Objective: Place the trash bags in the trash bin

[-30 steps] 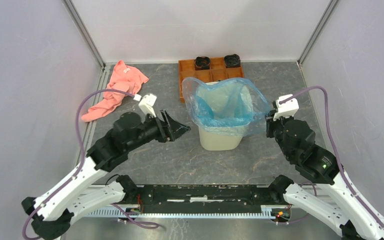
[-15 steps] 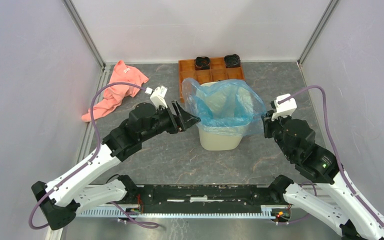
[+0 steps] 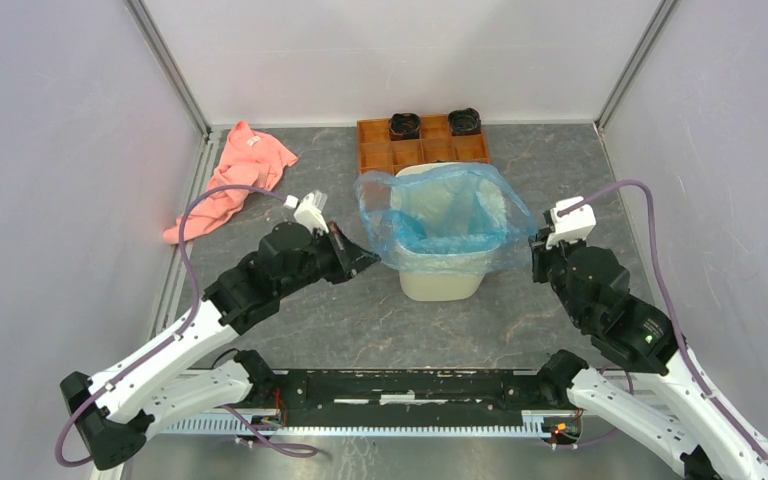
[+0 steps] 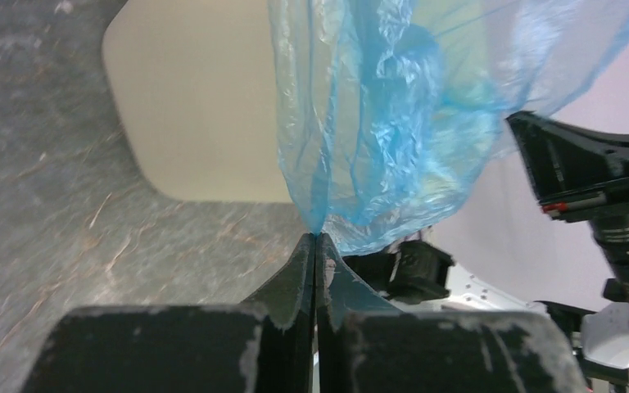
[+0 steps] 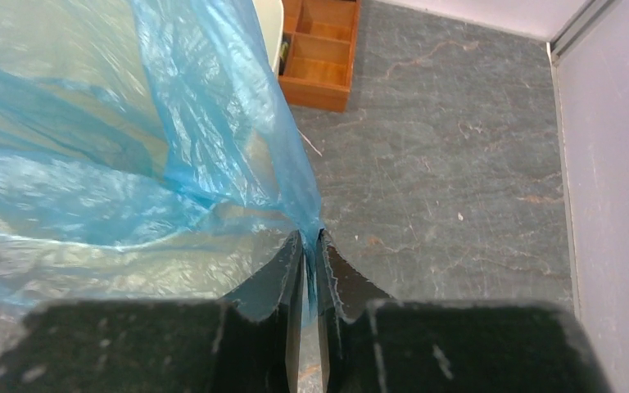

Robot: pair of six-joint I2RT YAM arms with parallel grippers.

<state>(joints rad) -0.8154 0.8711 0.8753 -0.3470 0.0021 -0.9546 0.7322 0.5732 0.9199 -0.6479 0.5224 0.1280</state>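
trash bag (image 3: 450, 215) edges pinched in left fingers (image 4: 291, 280) and right fingers (image 5: 277, 277)

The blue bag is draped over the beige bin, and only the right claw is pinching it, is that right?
Not quite: both claws pinch it. The left wrist view shows the left gripper shut on the trash bag at its edge, just as the right gripper is. The bag is indeed draped over the trash bin.
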